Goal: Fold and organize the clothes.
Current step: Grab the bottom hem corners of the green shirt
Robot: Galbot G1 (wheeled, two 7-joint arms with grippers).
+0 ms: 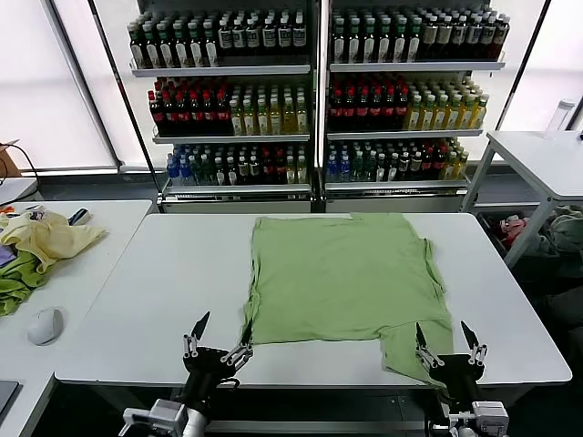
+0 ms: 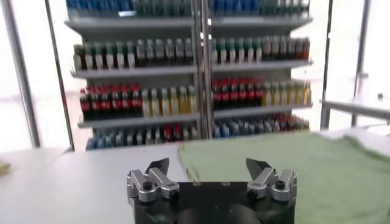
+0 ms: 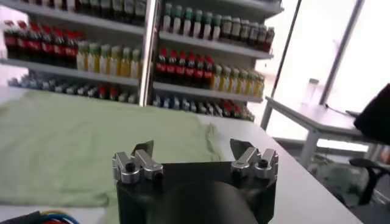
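On the bench [image 1: 164,300], frame centre: light green shirt [image 1: 342,282] spread flat
Long axis: runs from left to right along the bench
Left pincer [image 1: 217,344]: wide, empty, lower left, beside the hem corner
Right pincer [image 1: 450,346]: wide, empty, lower right, by the hanging sleeve

The scene is being lit brightly by blown-out white windows [image 1: 32,82] at ten and two o'clock; the stocked bottle shelves [image 2: 195,91] are being blurred in both wrist views.
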